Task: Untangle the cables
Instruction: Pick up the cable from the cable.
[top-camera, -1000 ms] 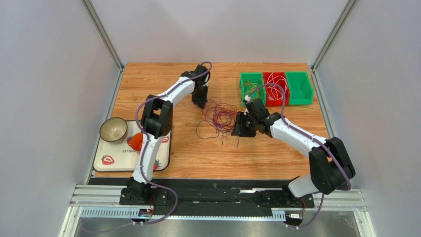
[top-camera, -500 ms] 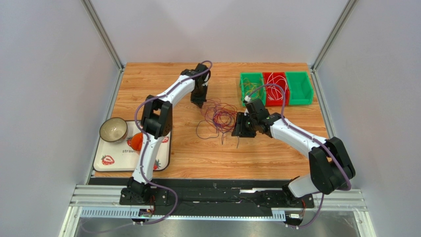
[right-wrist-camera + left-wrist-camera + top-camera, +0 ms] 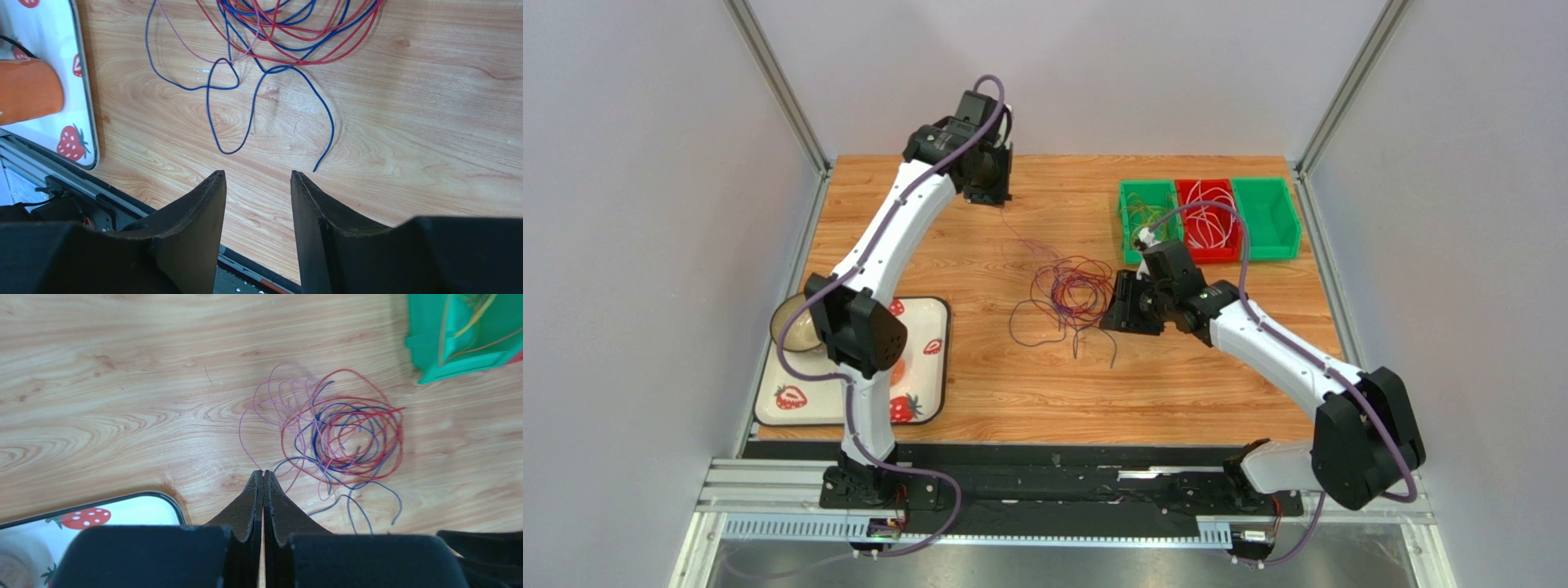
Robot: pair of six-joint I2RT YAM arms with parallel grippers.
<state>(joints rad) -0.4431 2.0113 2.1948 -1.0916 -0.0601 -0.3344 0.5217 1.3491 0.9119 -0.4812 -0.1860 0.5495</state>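
The cables (image 3: 1069, 292) lie as a loose tangle of red, blue and pink-purple loops at the middle of the wooden table; they also show in the left wrist view (image 3: 344, 432) and the right wrist view (image 3: 282, 27). My left gripper (image 3: 993, 194) is raised high over the far part of the table. It is shut (image 3: 264, 473) on a thin pink cable (image 3: 245, 438) that runs from its tips down to the tangle. My right gripper (image 3: 1118, 306) is open and empty (image 3: 258, 174) just right of the tangle, with a loose blue cable end (image 3: 319, 162) near its tips.
Three bins, green (image 3: 1146, 214), red (image 3: 1206, 218) and green (image 3: 1264, 216), stand at the back right and the left two hold more wires. A strawberry-print tray (image 3: 799, 395) with a bowl (image 3: 795, 321) sits front left. An orange object (image 3: 27, 89) lies on the tray.
My left arm has risen and moved toward the back of the table, drawing a thin pink cable out of the tangle. My right gripper has stayed beside the tangle.
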